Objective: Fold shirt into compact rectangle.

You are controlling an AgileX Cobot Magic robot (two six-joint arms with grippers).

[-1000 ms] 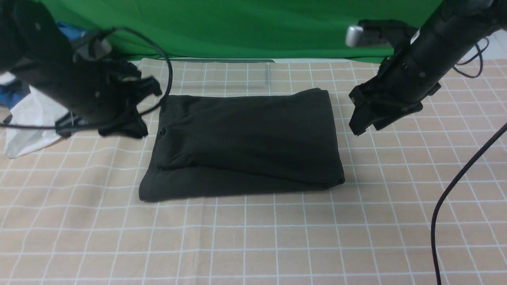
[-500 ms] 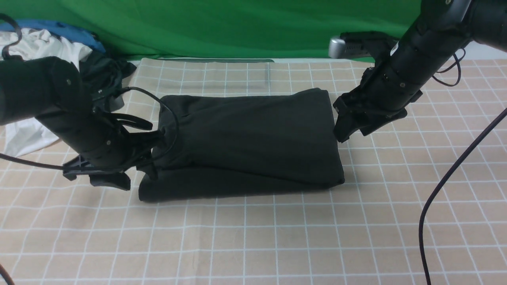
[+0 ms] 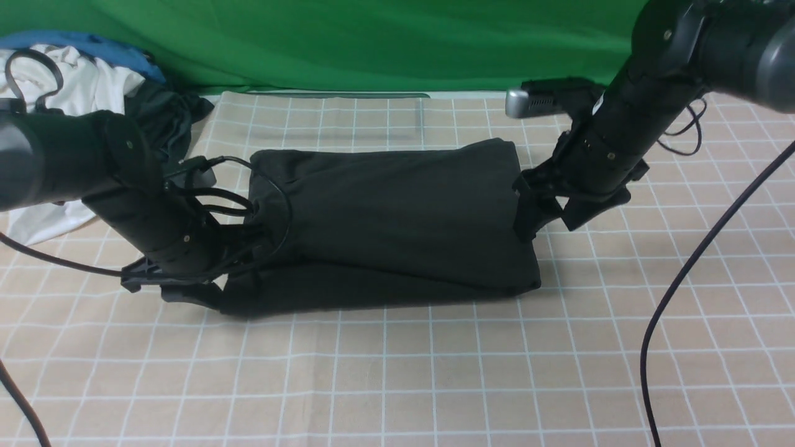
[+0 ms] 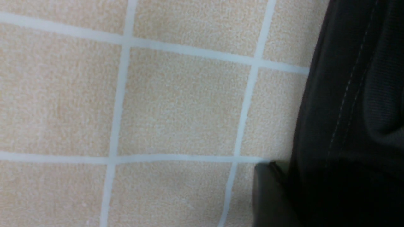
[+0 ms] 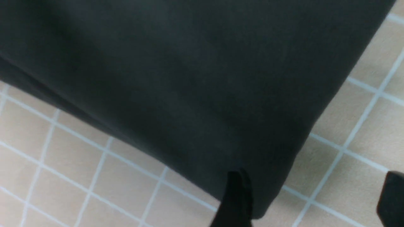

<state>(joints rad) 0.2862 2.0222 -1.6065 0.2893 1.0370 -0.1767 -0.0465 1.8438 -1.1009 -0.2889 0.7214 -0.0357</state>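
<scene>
Sitting folded into a thick rectangle mid-table on the checked cloth (image 3: 385, 372), the shirt (image 3: 397, 217) has both arms at its short edges; no containers, just a clothes pile (image 3: 93, 87) at the far left. Left gripper (image 3: 233, 251) is low at the left edge, fingers buried against dark fabric, partly open, though can't tell whether it grips anything. Right gripper (image 3: 539, 214) has its jaws spread wide, one finger (image 5: 235, 198) over the shirt's right edge, the other over bare cloth, holding nothing.
</scene>
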